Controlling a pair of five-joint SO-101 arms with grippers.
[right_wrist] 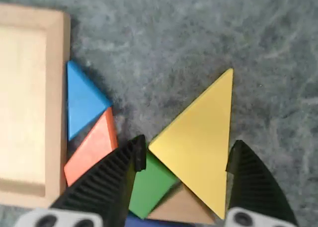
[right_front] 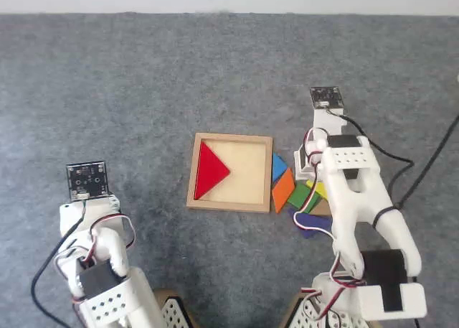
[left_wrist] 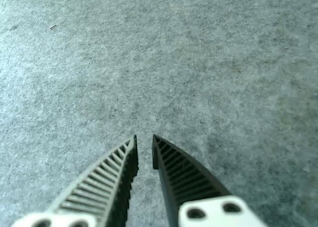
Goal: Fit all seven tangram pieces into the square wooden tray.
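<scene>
Ribbed black fingers point(right_wrist: 107, 182) of my right gripper point(right_wrist: 188, 147) stand wide apart, one on each side of the flat yellow triangle point(right_wrist: 201, 137). I cannot confirm contact with it. Five more flat pieces lie close around it on the fuzzy grey carpet point(right_front: 143, 77): a blue triangle point(right_wrist: 82, 103), an orange piece point(right_wrist: 92, 150), a green piece point(right_wrist: 151, 185), a dark blue piece and a plain tan wooden triangle point(right_wrist: 181, 207).

In the high view this cluster lies at 3 o'clock of the square wooden tray point(right_front: 229, 204). The blue and orange pieces sit against its raised rim.

One smooth red triangle point(right_front: 209, 171) lies flat inside the tray, long edge along the 9 o'clock wall, apex toward 3 o'clock.

My left gripper point(left_wrist: 144, 142) is at 8 o'clock of the tray, well apart from it, over bare carpet. Its toothed fingers point(left_wrist: 107, 182) are nearly together, with a thin slit between them and nothing in it.
</scene>
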